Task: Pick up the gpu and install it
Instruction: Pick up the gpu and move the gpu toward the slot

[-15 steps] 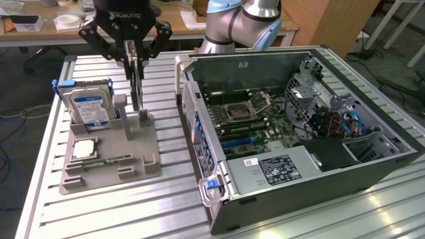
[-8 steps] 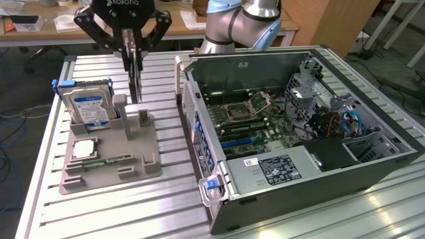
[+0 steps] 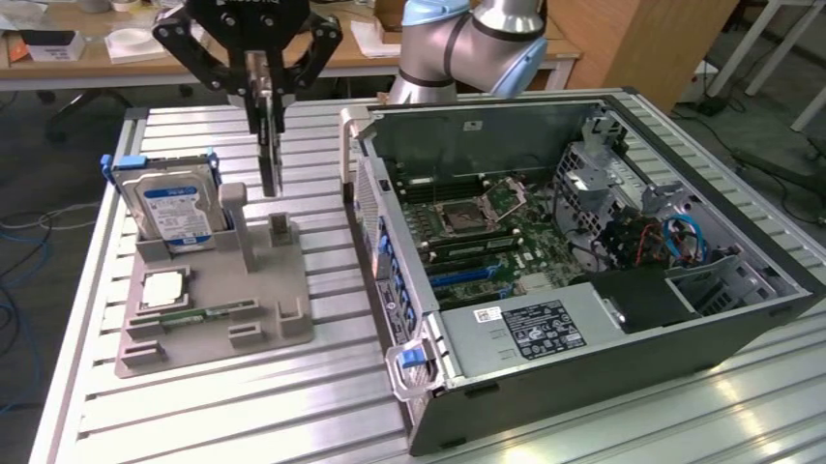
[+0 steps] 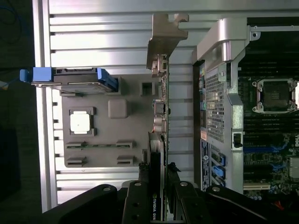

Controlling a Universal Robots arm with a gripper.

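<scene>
Nearest in the exterior view, the open case (image 3: 568,367) lies on its side on the ribbed aluminium table (image 3: 722,425). A blue latch (image 3: 410,356) sits at its near corner, and the cables in its right-hand bay are too tangled to make out. Inside lie the green motherboard (image 3: 497,242) and its bare square socket (image 3: 462,217). At the exterior view's left is the matte grey moulded holder (image 3: 258,329), with a memory stick (image 3: 207,314) standing on its long edge and a pale square chip (image 3: 164,288) lying flat in its pockets. Behind them a hard drive (image 3: 168,208) stands upright in blue rails. Beyond that the gpu (image 3: 271,164) hangs vertically, well apart from the case, its lower end over the holder's far side and seemingly clear of it. It is seen edge-on, so its faces are hidden – a thin dark strip. The black linkage gripper (image 3: 265,97) has its jaws clamped on the card's upper part and covers it there. Farther back the grey arm (image 3: 465,39) is cut off by the picture's edge, with a wooden desk (image 3: 77,63) behind it. In the wrist view the gpu (image 4: 160,149) runs between two black fingers (image 4: 140,196) pressed to its sides – its white lettering is cut off by the frame, and its silvery bracket (image 4: 166,35) is at the far end.
</scene>
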